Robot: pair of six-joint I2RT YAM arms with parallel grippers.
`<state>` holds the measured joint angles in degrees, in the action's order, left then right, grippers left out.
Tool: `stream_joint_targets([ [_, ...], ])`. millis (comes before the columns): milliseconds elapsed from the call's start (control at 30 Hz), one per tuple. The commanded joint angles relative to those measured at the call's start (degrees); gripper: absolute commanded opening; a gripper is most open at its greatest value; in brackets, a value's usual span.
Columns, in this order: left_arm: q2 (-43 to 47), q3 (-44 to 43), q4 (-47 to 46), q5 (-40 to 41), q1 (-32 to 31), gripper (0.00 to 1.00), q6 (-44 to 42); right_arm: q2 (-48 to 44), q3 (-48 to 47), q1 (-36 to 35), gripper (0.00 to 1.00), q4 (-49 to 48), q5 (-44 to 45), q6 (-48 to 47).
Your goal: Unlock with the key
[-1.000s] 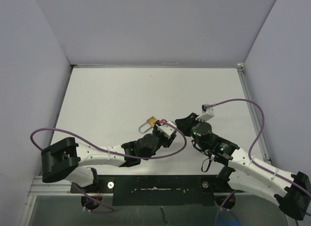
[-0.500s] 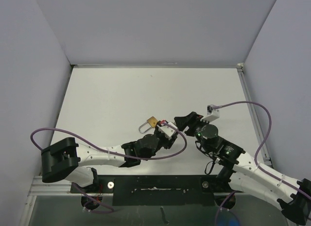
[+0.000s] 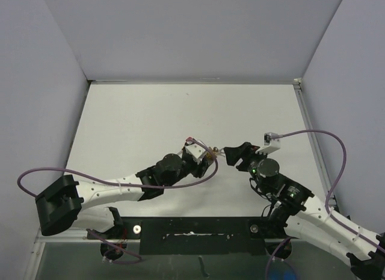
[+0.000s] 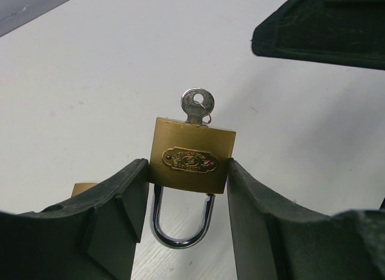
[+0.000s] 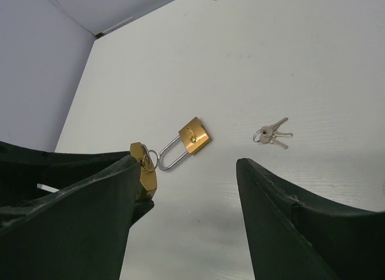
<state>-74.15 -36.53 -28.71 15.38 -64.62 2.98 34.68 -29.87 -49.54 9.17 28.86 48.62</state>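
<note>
- Table [image 3: 132,123]: the padlock [image 4: 191,162] is held near its middle.
- Left gripper [image 4: 187,174]: clamped on the padlock's brass sides; the grip should stay firm.
- Right gripper [image 3: 234,155]: jaws apart beside the key [image 4: 197,105]; it should pinch the head squarely.
- Key: seated in the keyway; best turned without tilting.

Glossy brass padlock [image 4: 191,162]; shiny metal key [image 4: 197,105]

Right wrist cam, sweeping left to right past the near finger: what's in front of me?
held padlock, seen edge-on with a key ring at its top → loose padlock lying flat, shackle pointing lower left → bunch of keys
</note>
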Motion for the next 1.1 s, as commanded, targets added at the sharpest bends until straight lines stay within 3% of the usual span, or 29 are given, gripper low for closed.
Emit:
stream_joint_targets([
  [0,3.51,-2.47,0.56,-7.37,3.24,0.0,3.34,-2.49,-0.69,0.23,0.66,1.95,3.82,-2.08],
  [267,2.65,-3.26,1.19,-10.09,3.84,0.0,2.97,-1.8,0.33,0.41,0.68,-2.73,-7.25,-7.27],
  [533,2.89,-3.19,-1.75,-15.15,3.87,0.0,1.27,3.48,1.7,1.85,0.68,-9.81,-15.94,-5.45],
  [1067,4.65,-2.98,-3.72,-17.81,3.8,0.0,-1.75,9.97,4.56,6.77,0.53,-18.16,-29.24,-1.28],
])
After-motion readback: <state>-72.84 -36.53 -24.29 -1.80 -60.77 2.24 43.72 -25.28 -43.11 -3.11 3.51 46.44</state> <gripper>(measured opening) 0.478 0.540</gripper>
